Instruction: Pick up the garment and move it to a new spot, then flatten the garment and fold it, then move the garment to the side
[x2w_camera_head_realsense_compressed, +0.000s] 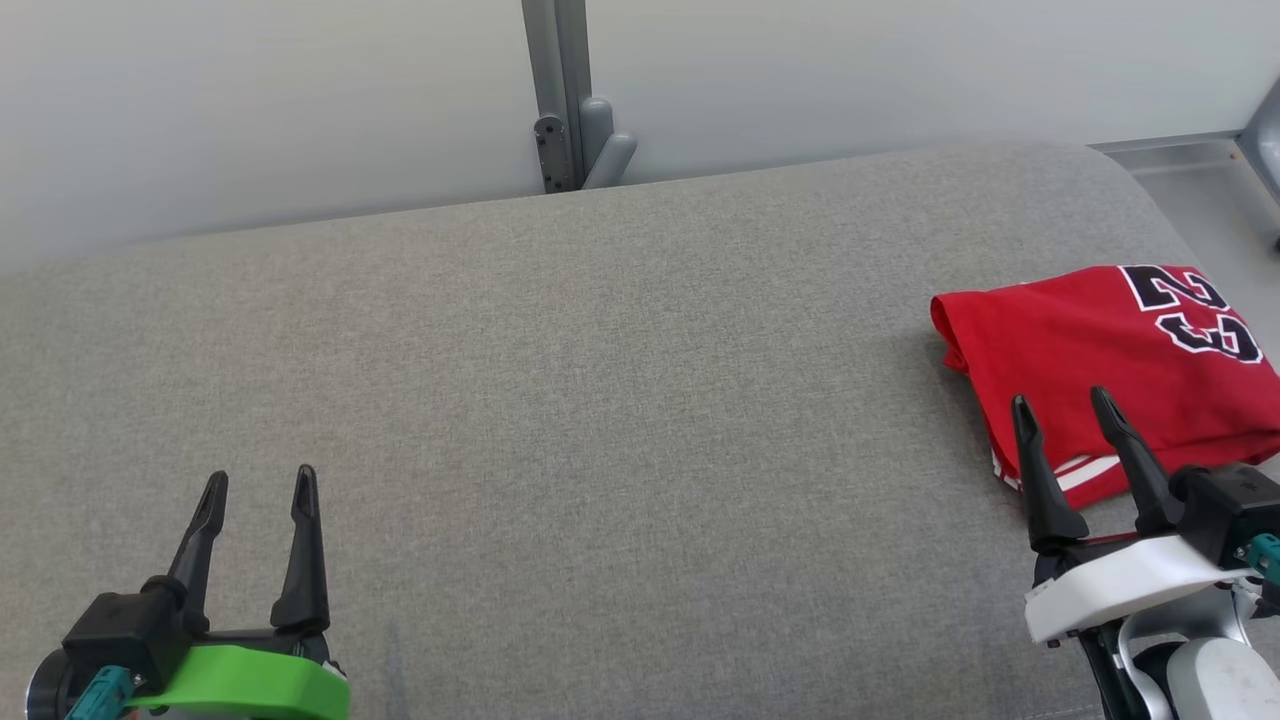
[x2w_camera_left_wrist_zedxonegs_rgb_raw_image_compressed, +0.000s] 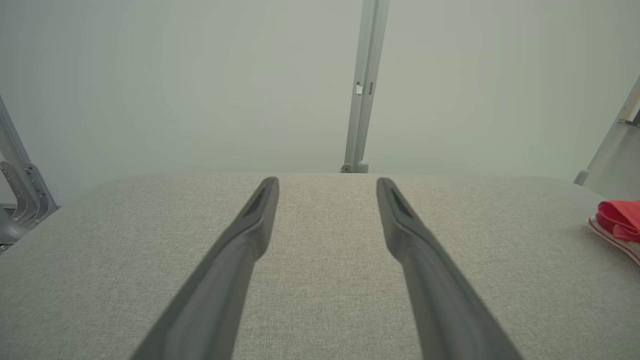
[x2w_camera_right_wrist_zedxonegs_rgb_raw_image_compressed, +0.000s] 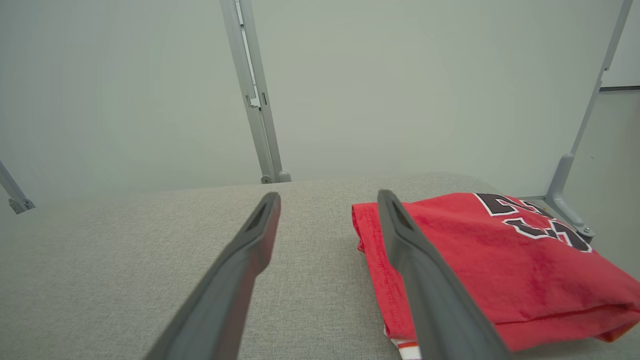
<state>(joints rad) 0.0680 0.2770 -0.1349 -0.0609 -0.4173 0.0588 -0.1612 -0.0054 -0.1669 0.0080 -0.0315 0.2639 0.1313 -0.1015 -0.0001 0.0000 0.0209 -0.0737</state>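
Head view, status: the red garment (x2w_camera_head_realsense_compressed: 1100, 350) lies folded in a compact stack at 3 o'clock on the grey padded table (x2w_camera_head_realsense_compressed: 600, 420), close to the table's right edge, with the number print facing up. The right gripper (x2w_camera_head_realsense_compressed: 1060, 398) stands at 4 o'clock with its fingers spread apart and nothing between them. Both fingers cross over the stack's near-left corner; whether they touch the cloth cannot be determined. The left gripper (x2w_camera_head_realsense_compressed: 260, 478) stands at 8 o'clock, fingers likewise apart and empty, well apart from the garment.

Assessment: fold and placement to the side appear complete.

Hazards:
1. A low or sideways motion of the right arm could snag the top layer on a fingertip and drag the fold open.
2. A push toward 3 o'clock could slide the stack over the table edge.
3. Closing the jaws at this position could pinch the corner and lift it.

Recommended: raise the right arm straight up before any lateral travel.
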